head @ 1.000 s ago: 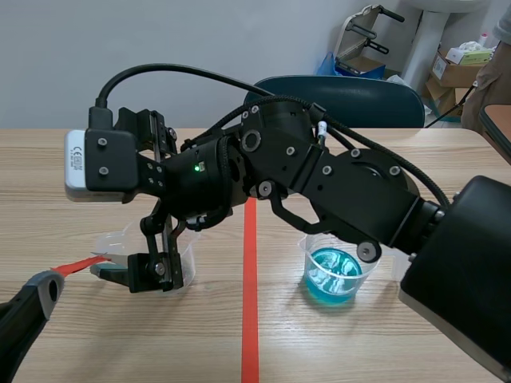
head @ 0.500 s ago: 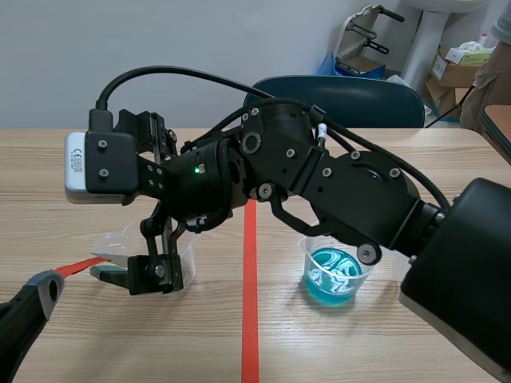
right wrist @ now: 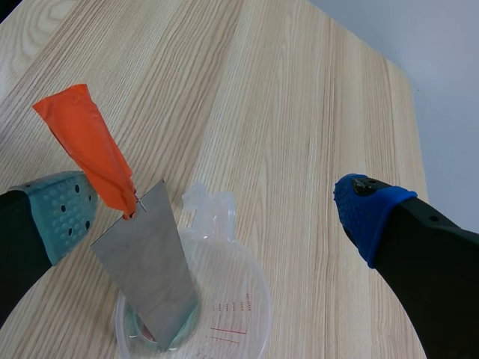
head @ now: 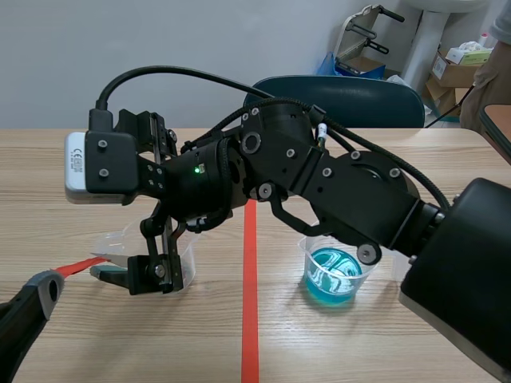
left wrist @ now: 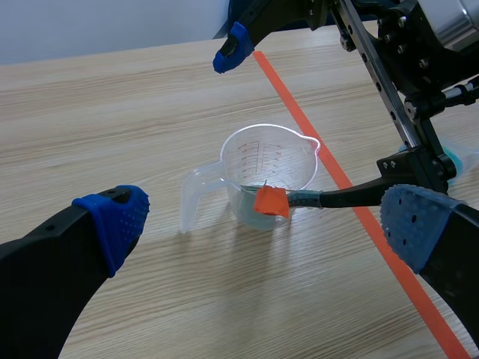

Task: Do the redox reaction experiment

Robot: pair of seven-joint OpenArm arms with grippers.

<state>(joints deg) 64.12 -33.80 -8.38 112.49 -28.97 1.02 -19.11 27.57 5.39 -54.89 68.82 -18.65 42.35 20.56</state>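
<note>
Nothing has shifted: the right gripper (right wrist: 217, 215) still hangs spread wide over the clear measuring cup (left wrist: 251, 176), where the metal sheet (right wrist: 150, 254) leans, its orange tag (right wrist: 86, 142) beside one pad. Nearby the left gripper (left wrist: 262, 224) gapes wide. Well apart, the right arm (head: 343, 183) partly hides the cup of blue liquid (head: 331, 275).

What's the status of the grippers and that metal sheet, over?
Left gripper, right gripper: both open. Grey metal sheet with orange tape tag stands tilted in clear plastic measuring cup. Nothing blocking.
</note>
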